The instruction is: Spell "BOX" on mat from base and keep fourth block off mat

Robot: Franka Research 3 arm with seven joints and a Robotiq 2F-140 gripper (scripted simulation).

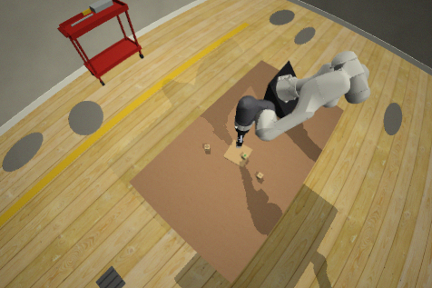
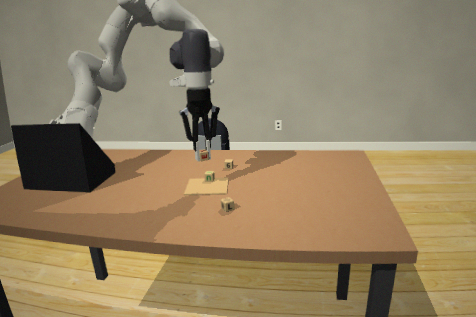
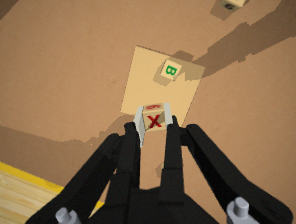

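My gripper (image 3: 154, 112) is shut on a wooden block with a red X (image 3: 155, 120) and holds it in the air over the near edge of the tan mat (image 3: 162, 87). The held block also shows in the exterior view (image 2: 204, 155). A block with a green B (image 3: 171, 70) lies flat on the mat near its far corner and shows in the exterior view (image 2: 209, 176) too. A third block (image 2: 228, 164) lies on the table beyond the mat. A fourth block (image 2: 227, 204) lies on the table in front of the mat. Their letters are too small to read.
A black box (image 2: 57, 164) stands at the left end of the brown table (image 2: 210, 199). A red cart (image 1: 101, 31) stands by the wall, far from the table.
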